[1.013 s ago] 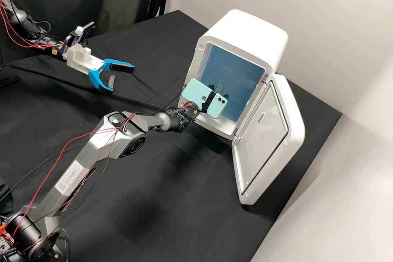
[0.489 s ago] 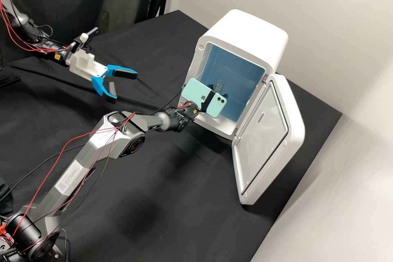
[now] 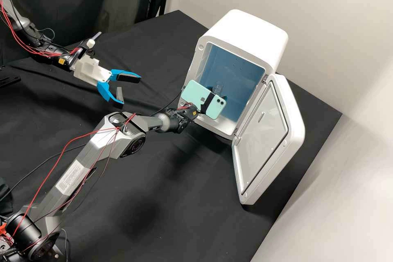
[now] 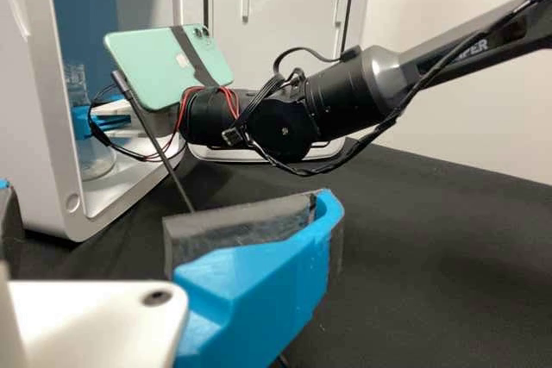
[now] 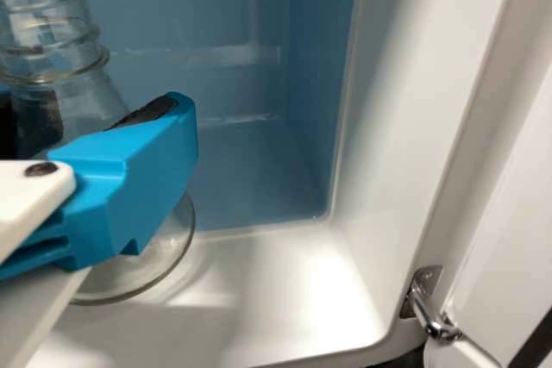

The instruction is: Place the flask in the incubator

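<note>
The right arm's fingers [image 5: 129, 178] are inside the incubator [image 3: 245, 32], and the one blue finger in plain sight lies flat against the sloping glass side of the flask [image 5: 52, 58], its dark pad on the glass; they look clamped on the flask, though the far finger is hidden behind it. The flask stands upright with its neck above the finger and its round base down at the white floor, just inside the front lip of the blue chamber. A mint green phone [image 3: 203, 99] strapped to that wrist sits at the opening. The door [image 3: 266, 139] hangs wide open. Well apart, the left arm's fingers [image 3: 119, 84] hover spread and empty over the black counter [image 3: 163, 196].
</note>
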Robot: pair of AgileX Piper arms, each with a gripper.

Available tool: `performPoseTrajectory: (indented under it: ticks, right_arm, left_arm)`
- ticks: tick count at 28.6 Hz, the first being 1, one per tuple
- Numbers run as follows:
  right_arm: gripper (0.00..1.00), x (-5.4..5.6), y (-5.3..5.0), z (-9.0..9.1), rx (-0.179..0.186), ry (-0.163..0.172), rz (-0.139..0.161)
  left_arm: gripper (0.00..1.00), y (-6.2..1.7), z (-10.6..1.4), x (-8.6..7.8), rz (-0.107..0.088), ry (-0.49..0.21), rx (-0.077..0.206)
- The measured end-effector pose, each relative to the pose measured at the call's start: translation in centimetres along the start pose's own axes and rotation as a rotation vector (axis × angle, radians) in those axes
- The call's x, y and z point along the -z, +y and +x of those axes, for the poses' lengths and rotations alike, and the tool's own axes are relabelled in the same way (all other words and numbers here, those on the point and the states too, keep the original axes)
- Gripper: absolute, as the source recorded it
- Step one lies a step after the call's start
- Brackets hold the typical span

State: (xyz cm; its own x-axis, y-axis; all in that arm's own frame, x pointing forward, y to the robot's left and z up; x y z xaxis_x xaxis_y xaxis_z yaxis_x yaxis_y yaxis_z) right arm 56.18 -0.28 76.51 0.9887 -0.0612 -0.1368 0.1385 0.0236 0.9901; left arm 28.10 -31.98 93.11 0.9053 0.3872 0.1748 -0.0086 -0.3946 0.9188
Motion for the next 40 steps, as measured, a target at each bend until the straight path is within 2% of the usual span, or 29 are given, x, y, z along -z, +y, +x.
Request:
performPoseTrajectory:
  ticks: [2,4,6,8,14,20,24,30,31,40]
  right_arm:
    - [0.0,0.0,0.0,0.0,0.0,0.0,0.0]
    - [0.0,0.0,0.0,0.0,0.0,0.0,0.0]
    - [0.0,0.0,0.0,0.0,0.0,0.0,0.0]
    - [0.0,0.0,0.0,0.0,0.0,0.0,0.0]
    - [0.0,0.0,0.0,0.0,0.0,0.0,0.0]
    - [0.0,0.0,0.0,0.0,0.0,0.0,0.0]
    - [0.0,-0.2,-0.2,0.0,0.003,-0.003,0.0]
    - [0.0,-0.1,-0.1,0.0,0.002,-0.001,0.0]
    - [0.0,-0.1,-0.1,0.0,0.002,-0.001,0.0]
    - [0.0,-0.1,-0.1,0.0,0.002,-0.001,0.002]
  left_arm:
    - [1.0,-0.06,0.3,-0.2,0.016,-0.003,0.006]
    - [1.0,-0.17,0.5,-0.4,0.021,-0.002,0.018]
    - [1.0,-0.37,0.9,-0.6,0.014,-0.002,0.025]
    - [1.0,-0.24,1.3,-0.8,0.022,0.002,0.018]
    - [1.0,-0.16,2.9,-1.4,0.006,0.018,0.007]
    - [1.0,-0.44,4.5,-1.9,0.03,0.04,0.023]
    - [1.0,-0.44,5.5,-1.9,0.026,0.067,0.034]
    - [1.0,-0.74,5.9,-1.8,0.034,0.071,0.046]
    - [1.0,-0.78,6.0,-1.8,0.04,0.071,0.047]
    - [1.0,-0.77,6.0,-1.7,0.046,0.073,0.049]
